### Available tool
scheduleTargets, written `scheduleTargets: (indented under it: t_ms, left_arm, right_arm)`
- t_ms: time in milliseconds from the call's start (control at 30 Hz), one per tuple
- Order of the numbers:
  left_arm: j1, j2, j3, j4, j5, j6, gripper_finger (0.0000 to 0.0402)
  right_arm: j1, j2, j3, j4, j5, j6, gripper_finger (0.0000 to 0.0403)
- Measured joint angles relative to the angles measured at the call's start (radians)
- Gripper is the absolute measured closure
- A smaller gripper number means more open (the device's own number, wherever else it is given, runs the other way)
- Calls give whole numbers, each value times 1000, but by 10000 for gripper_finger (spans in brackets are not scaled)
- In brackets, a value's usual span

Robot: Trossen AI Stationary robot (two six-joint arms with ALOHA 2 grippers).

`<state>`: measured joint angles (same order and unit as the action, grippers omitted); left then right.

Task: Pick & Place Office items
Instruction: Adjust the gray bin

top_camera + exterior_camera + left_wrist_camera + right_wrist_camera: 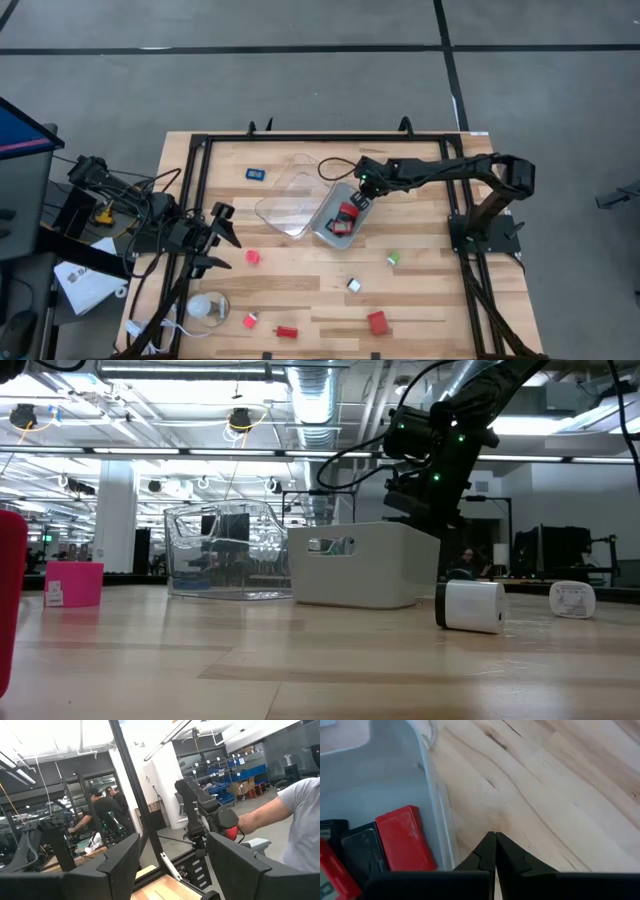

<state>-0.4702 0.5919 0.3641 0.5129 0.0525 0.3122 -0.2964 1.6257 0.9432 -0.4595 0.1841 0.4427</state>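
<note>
Two trays sit just behind the middle of the tabletop [420, 300]: a clear tray [285, 195], and touching its right side a whitish tray [328, 228] that holds a red block [347, 213] and some dark pieces. The right gripper [362, 200] hangs above the whitish tray's far right rim, its arm reaching in from the right edge. In the right wrist view its fingers [492, 852] are pressed together with nothing between them, poised over bare wood just outside the tray wall, with the red block [405, 837] and a black piece [362, 852] inside the tray beside it.

The other office items lie scattered, well apart from one another. A blue piece [256, 175] lies near the far edge, left of the clear tray. A red piece [253, 257] lies left of centre, close to the left gripper [222, 240], which waits near the left edge with its fingers partly open and empty. Toward the near edge lie two small red pieces [250, 320] [287, 331] and a larger red block [378, 322]. A white-and-black piece [354, 285] and a green piece [394, 258] lie on open wood right of centre. A round whitish object [205, 306] with a cord sits by the near left corner.

Bare wood is widest along the far edge and in the near right corner.
</note>
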Motion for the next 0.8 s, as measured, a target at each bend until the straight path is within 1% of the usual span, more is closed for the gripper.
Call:
scheduleTargets:
  t_ms: [133,233,333,400,533,800]
  left_arm:
    - [0,0,0,0,0,0,175]
    - [0,0,0,0,0,0,175]
    - [0,0,0,0,0,0,175]
    - [0,0,0,0,0,0,175]
    - [0,0,0,0,0,0,175]
    - [0,0,0,0,0,0,175]
  right_arm:
    - [0,0,0,1,5,0,403]
    - [-8,-1,0,4,43,-3,403]
    - [-25,-2,0,5,57,-6,403]
    - [-33,-2,0,11,52,-9,403]
    - [-22,-2,0,35,1,-21,403]
    - [19,-3,0,49,-3,-24,403]
